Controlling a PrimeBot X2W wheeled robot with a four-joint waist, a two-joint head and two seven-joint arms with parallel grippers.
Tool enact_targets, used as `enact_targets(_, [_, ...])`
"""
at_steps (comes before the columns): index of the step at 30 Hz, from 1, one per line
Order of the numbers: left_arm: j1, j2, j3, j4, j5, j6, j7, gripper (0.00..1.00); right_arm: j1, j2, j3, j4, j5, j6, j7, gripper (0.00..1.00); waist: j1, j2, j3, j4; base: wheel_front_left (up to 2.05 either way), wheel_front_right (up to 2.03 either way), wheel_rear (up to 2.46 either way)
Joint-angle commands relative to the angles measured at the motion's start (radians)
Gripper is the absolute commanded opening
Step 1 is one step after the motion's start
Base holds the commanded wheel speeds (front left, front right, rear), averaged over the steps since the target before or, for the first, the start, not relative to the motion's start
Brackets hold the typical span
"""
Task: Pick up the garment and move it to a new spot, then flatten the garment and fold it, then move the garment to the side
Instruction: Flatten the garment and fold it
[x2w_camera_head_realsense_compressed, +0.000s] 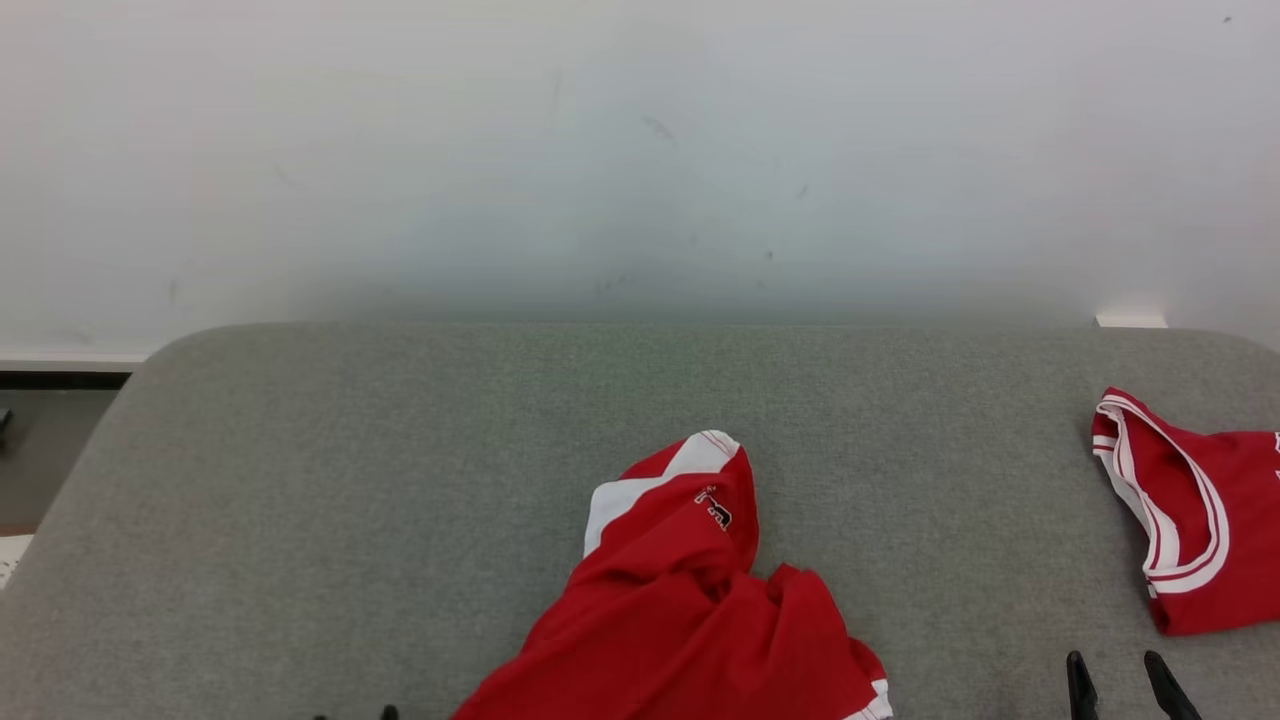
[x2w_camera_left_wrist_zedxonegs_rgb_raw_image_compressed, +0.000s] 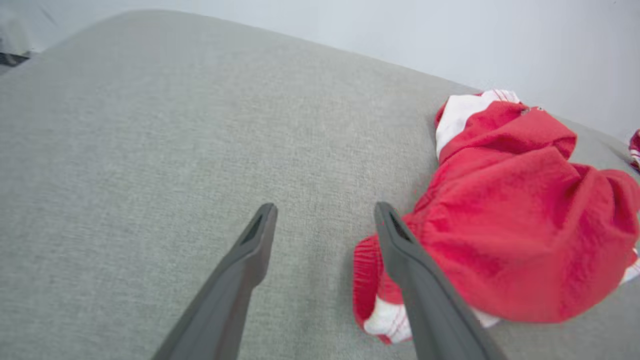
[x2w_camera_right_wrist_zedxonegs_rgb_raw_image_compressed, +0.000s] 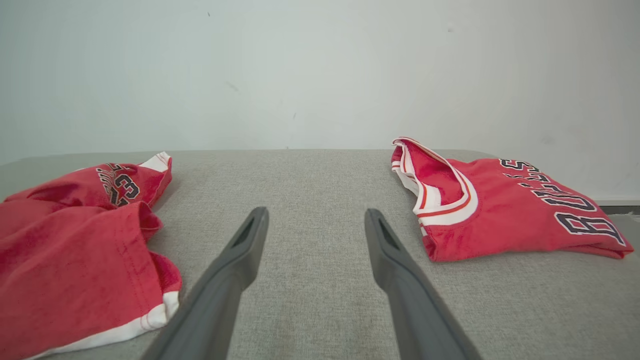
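Observation:
The garment (x2w_camera_head_realsense_compressed: 680, 610), red with white trim and dark lettering, lies crumpled on the grey padded surface (x2w_camera_head_realsense_compressed: 350, 480) at the middle front. In the left wrist view the garment (x2w_camera_left_wrist_zedxonegs_rgb_raw_image_compressed: 505, 225) bulges just right of my left gripper (x2w_camera_left_wrist_zedxonegs_rgb_raw_image_compressed: 325, 215). That gripper is open, with only grey fabric between its fingers, and its right finger (x2w_camera_left_wrist_zedxonegs_rgb_raw_image_compressed: 415, 280) overlaps the garment's hem. Just the tips of the left gripper (x2w_camera_head_realsense_compressed: 353, 714) peek in at the head view's bottom edge. My right gripper (x2w_camera_head_realsense_compressed: 1120, 685) stands open at the lower right. The right gripper (x2w_camera_right_wrist_zedxonegs_rgb_raw_image_compressed: 316, 217) holds nothing, with the garment (x2w_camera_right_wrist_zedxonegs_rgb_raw_image_compressed: 75, 245) to its left.
A second red jersey (x2w_camera_head_realsense_compressed: 1195, 520) with white trim lies folded at the right edge of the surface; the same jersey (x2w_camera_right_wrist_zedxonegs_rgb_raw_image_compressed: 505, 205) sits right of my right gripper. A pale wall (x2w_camera_head_realsense_compressed: 640, 150) rises behind the surface. Floor (x2w_camera_head_realsense_compressed: 50, 450) shows past the left edge.

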Motion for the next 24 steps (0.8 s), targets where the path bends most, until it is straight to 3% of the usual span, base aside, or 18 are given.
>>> enact_targets(1, [0.021,-0.015,0.013,-0.008,0.027,0.017,-0.035,1.00,0.006,-0.006,-0.007,-0.012,-0.009,-0.002,0.001,1.00,0.0000,0.0000,-0.001,0.006,0.00,0.00,0.00])
enact_targets(8, [0.025,-0.084,0.068,-0.022,0.137,0.045,-0.083,1.00,0.012,-0.005,-0.027,-0.034,-0.015,-0.002,0.001,1.00,0.0000,0.0000,-0.002,0.023,0.00,0.00,0.00])
enact_targets(11, [0.041,-0.144,0.144,-0.057,0.234,0.030,-0.081,1.00,0.013,-0.006,-0.030,-0.041,-0.017,-0.002,0.001,1.00,0.0000,0.0000,-0.003,0.027,0.00,0.00,0.00])
enact_targets(15, [0.063,-0.232,0.241,-0.070,0.345,-0.035,-0.081,1.00,0.017,-0.003,-0.027,-0.046,-0.019,-0.002,0.001,1.00,0.0000,0.0000,-0.005,0.028,0.00,0.00,0.00])
enact_targets(18, [0.073,-0.293,0.274,-0.050,0.403,-0.116,-0.081,1.00,0.019,-0.002,-0.020,-0.045,-0.026,-0.002,0.001,1.00,0.0000,0.0000,-0.007,0.024,0.00,0.00,0.00])
enact_targets(21, [0.068,-0.330,0.308,-0.031,0.445,-0.193,-0.081,1.00,0.019,0.001,-0.014,-0.046,-0.029,-0.002,0.001,1.00,0.0000,0.0000,-0.008,0.015,0.00,0.00,0.00])
enact_targets(24, [0.058,-0.360,0.348,-0.017,0.482,-0.239,-0.081,1.00,0.023,0.006,-0.004,-0.049,-0.030,-0.002,0.001,1.00,0.0000,0.0000,-0.008,0.005,0.00,0.00,0.00])
